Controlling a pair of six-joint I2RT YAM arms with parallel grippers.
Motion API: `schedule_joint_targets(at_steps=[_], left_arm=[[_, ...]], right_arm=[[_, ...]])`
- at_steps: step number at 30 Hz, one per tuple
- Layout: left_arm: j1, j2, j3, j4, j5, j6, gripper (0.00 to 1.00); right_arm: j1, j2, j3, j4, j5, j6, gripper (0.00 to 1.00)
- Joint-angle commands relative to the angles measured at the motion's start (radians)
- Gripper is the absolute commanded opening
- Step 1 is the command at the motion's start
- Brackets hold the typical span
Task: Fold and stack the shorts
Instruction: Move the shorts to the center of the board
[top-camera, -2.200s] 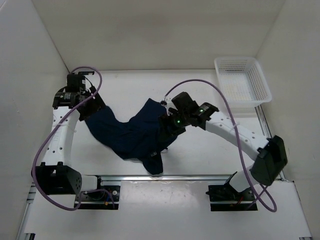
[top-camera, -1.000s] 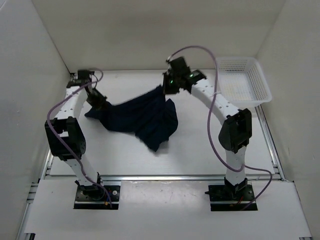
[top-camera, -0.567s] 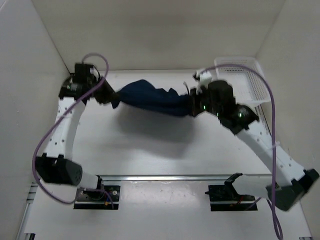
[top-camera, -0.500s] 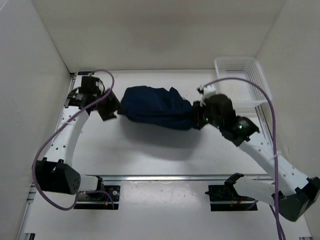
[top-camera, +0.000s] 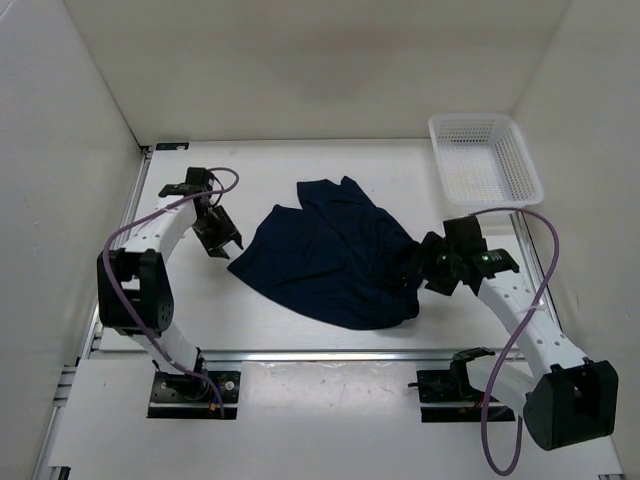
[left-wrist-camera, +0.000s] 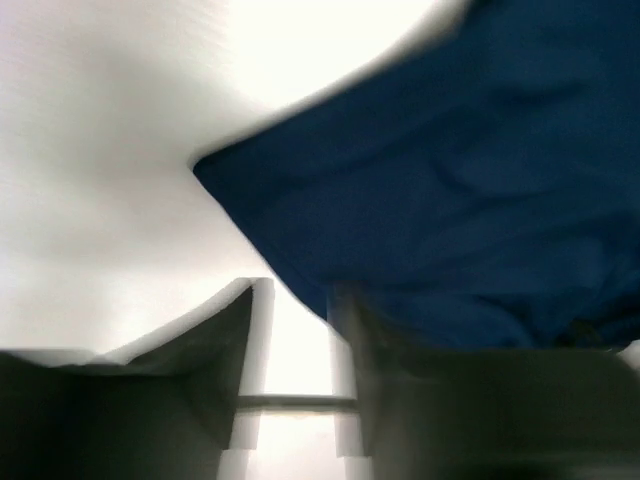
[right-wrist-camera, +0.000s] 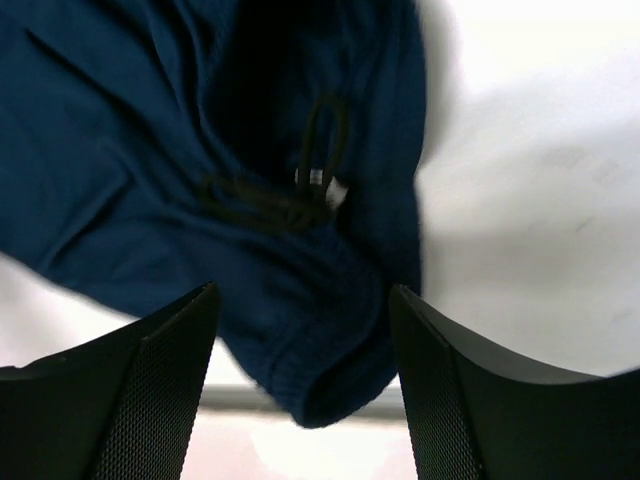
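The shorts (top-camera: 335, 255) lay rumpled in the middle of the tabletop (top-camera: 280, 170). The left claw (left-wrist-camera: 300, 300) was open just beside their left corner. The right claw (right-wrist-camera: 302, 295) was wide open over their right edge. A basket (top-camera: 485, 160) sat well apart, far right.

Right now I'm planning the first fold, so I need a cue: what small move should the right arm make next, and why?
Probably lower the right gripper and close its jaws on the waistband edge. The shorts lie spread but rumpled on the table, that gripper's jaws stand open, and the edge by the drawstring sits right between them, ready to lift for a fold.
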Motion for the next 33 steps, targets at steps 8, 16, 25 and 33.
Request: schedule_joint_targets(at_steps=[8,16,25,33], left_arm=[[0.005,0.095,-0.123,0.119,0.04,0.005,0.95],[-0.006,0.209,-0.094,0.14,0.03,-0.005,0.87],[-0.015,0.25,-0.065,0.15,0.008,-0.005,0.1],[-0.015,0.188,-0.092,0.15,0.008,-0.005,0.1]], right_arm=[[-0.03,-0.18,-0.281,0.017,-0.334,0.278,0.78],[-0.03,-0.214,-0.238,-0.037,-0.362,0.325,0.82],[-0.03,-0.273,-0.229,-0.187,-0.351,0.364,0.82],[-0.03,-0.245,-0.301,-0.019,-0.42,0.473,0.8]])
